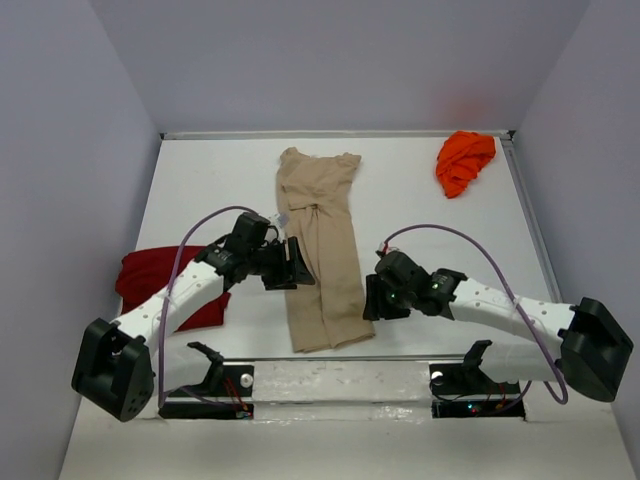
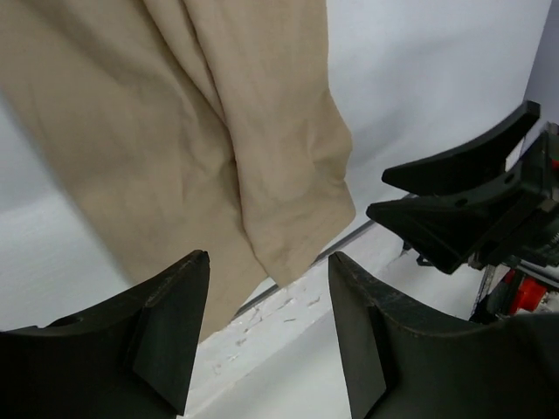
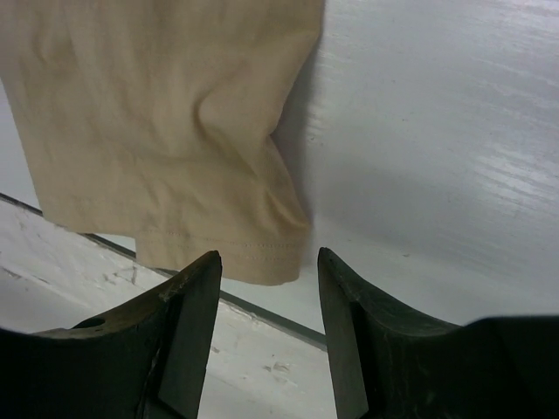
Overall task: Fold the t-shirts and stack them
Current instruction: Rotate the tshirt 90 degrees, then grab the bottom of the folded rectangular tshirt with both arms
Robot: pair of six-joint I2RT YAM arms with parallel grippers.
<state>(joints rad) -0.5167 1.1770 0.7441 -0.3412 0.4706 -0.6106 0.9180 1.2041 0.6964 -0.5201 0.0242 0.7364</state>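
The table (image 1: 430, 230) is white and matte, with faint streaks across its surface in the right wrist view. A thin pale rim (image 1: 400, 134) runs along its far edge, and a similar rail (image 1: 528, 215) runs down the right side. Along the near edge sits a white ledge (image 1: 340, 385), scuffed and scratched, rougher than the table top. A dark, narrow seam (image 3: 262, 307) separates ledge and table; it shows as a slanted line in both wrist views. Three plain grey-lilac walls close the space in: a back wall (image 1: 340, 60), a left wall (image 1: 60, 150) and a right wall (image 1: 590, 120), standing at the table's far, left and right sides.
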